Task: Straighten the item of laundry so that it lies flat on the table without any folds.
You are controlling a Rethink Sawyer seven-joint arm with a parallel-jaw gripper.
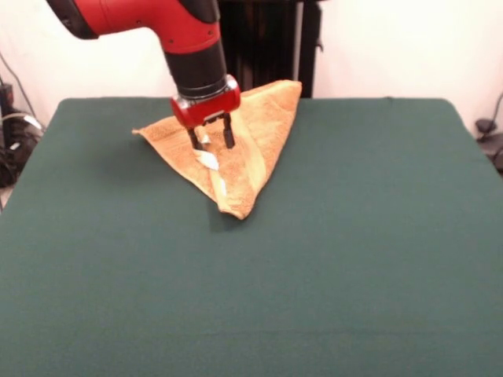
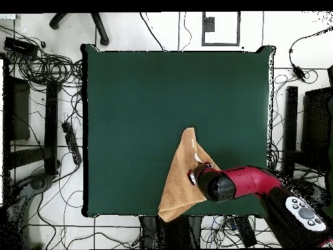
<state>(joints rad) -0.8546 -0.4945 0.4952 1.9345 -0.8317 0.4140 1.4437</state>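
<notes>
The golden-orange towel [image 1: 255, 133] lies folded into a triangle on the far part of the dark green table [image 1: 314, 259]. One corner points toward the camera and a woven band runs along the right fold. A small white label [image 1: 209, 161] shows near the fold. My gripper [image 1: 211, 141] hangs over the towel's left half with its two black fingers [image 1: 229, 135] apart, tips at or just above the cloth. In the overhead view the towel [image 2: 179, 185] lies near the table's bottom edge, partly under the arm, and the gripper [image 2: 195, 174] is mostly hidden by the wrist.
The table [image 2: 130, 97] stretches wide around the towel. Cables and equipment [image 2: 39, 97] lie on the floor around it. A black stand [image 1: 259, 39] rises behind the table's far edge.
</notes>
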